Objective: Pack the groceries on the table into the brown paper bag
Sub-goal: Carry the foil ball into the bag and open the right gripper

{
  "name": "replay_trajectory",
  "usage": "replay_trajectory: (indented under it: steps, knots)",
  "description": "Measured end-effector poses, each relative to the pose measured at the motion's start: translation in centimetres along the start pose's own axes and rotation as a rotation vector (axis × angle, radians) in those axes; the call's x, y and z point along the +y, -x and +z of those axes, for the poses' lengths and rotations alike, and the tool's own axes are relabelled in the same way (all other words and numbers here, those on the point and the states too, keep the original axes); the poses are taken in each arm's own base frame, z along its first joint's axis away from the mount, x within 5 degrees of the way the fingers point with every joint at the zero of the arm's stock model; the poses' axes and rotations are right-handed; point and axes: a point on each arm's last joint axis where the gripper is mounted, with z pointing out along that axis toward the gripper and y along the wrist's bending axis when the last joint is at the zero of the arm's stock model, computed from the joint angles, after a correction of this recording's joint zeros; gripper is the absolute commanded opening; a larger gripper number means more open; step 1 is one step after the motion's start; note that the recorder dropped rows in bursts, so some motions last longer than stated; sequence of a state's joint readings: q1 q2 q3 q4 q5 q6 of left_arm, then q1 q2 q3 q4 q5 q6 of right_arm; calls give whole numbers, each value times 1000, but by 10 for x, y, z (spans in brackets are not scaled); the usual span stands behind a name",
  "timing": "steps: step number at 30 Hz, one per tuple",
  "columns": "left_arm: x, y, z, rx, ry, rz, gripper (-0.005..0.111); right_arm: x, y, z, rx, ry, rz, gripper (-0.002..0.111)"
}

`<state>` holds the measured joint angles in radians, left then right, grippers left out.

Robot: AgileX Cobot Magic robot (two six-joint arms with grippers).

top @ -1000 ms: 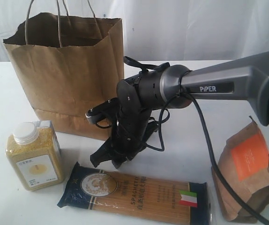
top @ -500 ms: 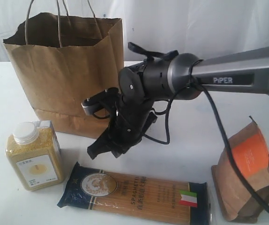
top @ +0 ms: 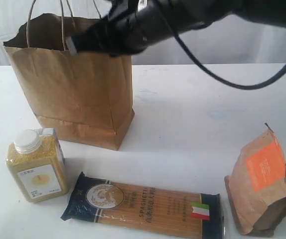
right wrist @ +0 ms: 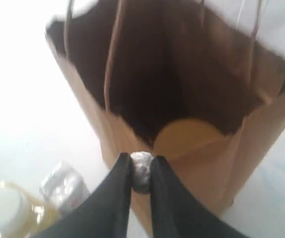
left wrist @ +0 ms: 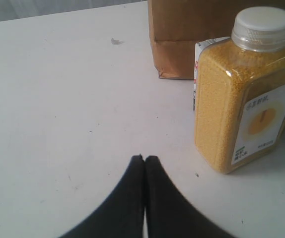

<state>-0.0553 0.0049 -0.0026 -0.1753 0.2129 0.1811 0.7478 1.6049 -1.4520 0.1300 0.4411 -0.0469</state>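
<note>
Right end effector (right wrist: pixel 141 167) pinches a small silvery item (right wrist: pixel 141 176) over the open brown paper bag (top: pixel 78 89). A round brown lid (right wrist: pixel 187 139) shows inside. Left end effector (left wrist: pixel 144 159) is pressed together. Unpacked on the desk (top: pixel 193 114) beside the bag: yellow-grain bottle (top: pixel 35 167), spaghetti packet (top: pixel 140 203), brown pouch (top: pixel 262 181).

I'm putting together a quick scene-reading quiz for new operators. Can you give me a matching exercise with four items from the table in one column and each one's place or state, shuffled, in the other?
Things:
1. brown paper bag
2. yellow-grain bottle
3. spaghetti packet
4. orange-labelled pouch

Places or states:
A. lies flat along the front of the table
B. stands apart at the right of the exterior view
C. stands open at the top, cord handles up
D. stands upright with its white cap on

Pairs: 1-C, 2-D, 3-A, 4-B
</note>
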Motion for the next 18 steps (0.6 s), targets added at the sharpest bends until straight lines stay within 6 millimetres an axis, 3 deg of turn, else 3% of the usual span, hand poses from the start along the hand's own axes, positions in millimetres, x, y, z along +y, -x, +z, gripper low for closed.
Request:
replay_trajectory:
  steps: [3, 7, 13, 18]
  knots:
    - [0, 0, 0, 0, 0, 0, 0, 1, 18, -8, -136, 2, 56, 0]
    - [0, 0, 0, 0, 0, 0, 0, 0, 27, 1, -202, 5, 96, 0]
    - [0, 0, 0, 0, 0, 0, 0, -1, 37, 31, -218, 9, 130, 0]
    - [0, 0, 0, 0, 0, 0, 0, -6, 33, 65, -153, -23, 67, 0]
